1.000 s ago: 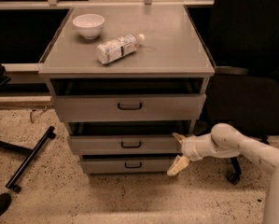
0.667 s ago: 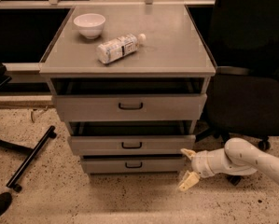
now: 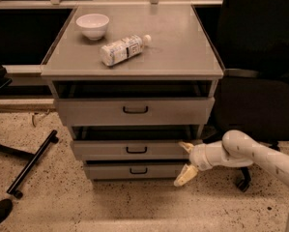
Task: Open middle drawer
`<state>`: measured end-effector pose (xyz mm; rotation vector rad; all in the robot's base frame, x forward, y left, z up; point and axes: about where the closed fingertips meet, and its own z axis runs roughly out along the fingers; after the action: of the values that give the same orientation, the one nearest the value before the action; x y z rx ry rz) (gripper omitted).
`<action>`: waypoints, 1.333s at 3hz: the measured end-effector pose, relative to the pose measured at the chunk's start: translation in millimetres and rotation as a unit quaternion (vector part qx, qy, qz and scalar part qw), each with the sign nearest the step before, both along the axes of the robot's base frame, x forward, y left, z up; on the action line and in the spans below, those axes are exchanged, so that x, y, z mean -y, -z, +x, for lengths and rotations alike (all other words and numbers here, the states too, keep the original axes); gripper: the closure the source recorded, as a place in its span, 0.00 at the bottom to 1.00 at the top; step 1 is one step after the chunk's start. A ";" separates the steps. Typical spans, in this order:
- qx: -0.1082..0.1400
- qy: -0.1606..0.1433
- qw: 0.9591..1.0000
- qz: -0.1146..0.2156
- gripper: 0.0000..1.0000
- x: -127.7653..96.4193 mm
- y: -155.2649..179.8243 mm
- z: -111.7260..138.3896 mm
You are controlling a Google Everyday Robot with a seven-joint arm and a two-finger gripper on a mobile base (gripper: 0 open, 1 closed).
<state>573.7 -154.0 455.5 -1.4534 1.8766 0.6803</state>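
Note:
The grey metal cabinet (image 3: 134,57) has three drawers. The middle drawer (image 3: 100,150) has a small black loop handle (image 3: 136,150); its front stands slightly out, with a dark gap above it. My gripper (image 3: 185,161) is at the right end of the middle and bottom drawer fronts, low near the floor. It is open and empty. Its upper fingertip (image 3: 185,146) is by the middle drawer's right corner, and its lower fingertip (image 3: 184,176) is beside the bottom drawer (image 3: 110,170). My white arm (image 3: 250,156) reaches in from the right.
The tall top drawer (image 3: 95,111) also stands slightly out. A white bowl (image 3: 92,25) and a lying plastic bottle (image 3: 123,49) are on the cabinet top. A black office chair (image 3: 260,91) stands right of the cabinet; a black bar (image 3: 32,163) lies on the speckled floor at left.
My gripper dipped down and to the right away from the cabinet, then came back up-left to the drawers' right end. The drawers have not moved.

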 end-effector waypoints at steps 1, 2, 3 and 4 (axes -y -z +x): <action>0.040 -0.030 0.999 -0.005 0.00 -29.1 -18.5 43.5; 0.062 -0.053 0.997 -0.007 0.00 -51.5 -24.9 70.6; 0.053 -0.068 0.996 -0.019 0.00 -63.4 -9.2 83.3; 0.019 -0.065 0.997 -0.027 0.00 -60.4 25.7 80.3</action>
<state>654.0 -93.6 429.8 -1.6229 1.7949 0.6637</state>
